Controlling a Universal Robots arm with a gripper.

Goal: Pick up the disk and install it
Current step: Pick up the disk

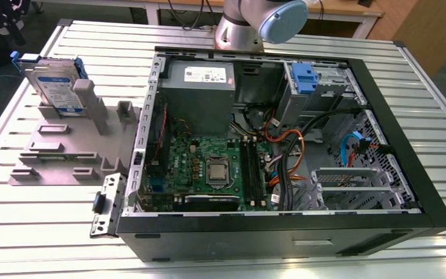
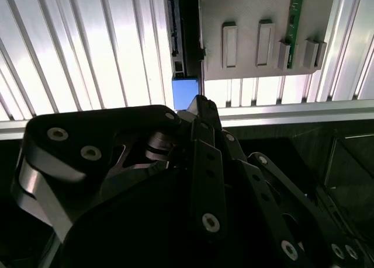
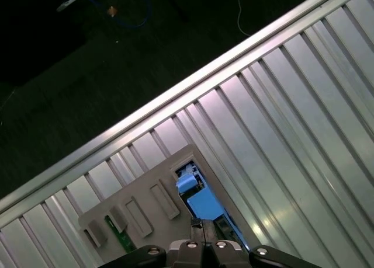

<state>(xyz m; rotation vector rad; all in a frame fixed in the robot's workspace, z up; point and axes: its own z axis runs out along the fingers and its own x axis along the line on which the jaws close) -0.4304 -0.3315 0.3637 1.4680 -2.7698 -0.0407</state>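
1. A ribbed metal desk (image 1: 21,232) carries everything, and the first wrist view shows dark floor beyond its edge.
2. My jaws look closed together with nothing between them. They hang above the desk's corner at the exterior view's left, over the disk (image 1: 56,87).
3. The disk stands on edge in a grey holder (image 1: 60,145), well apart from the case (image 1: 285,232). I judge it is kept upright so that its top edge can be gripped from above.
4. It is flat and silver-grey, with a white-and-blue label and blue side rails. In both wrist views its blue end (image 2: 186,93) shows just past my jaws.
5. The case lies open on its side just beside the holder, toward the exterior view's right, probably so its bays can be reached from above. A blue caddy (image 1: 304,78) sits in one bay. The disk is not yet picked up or installed.
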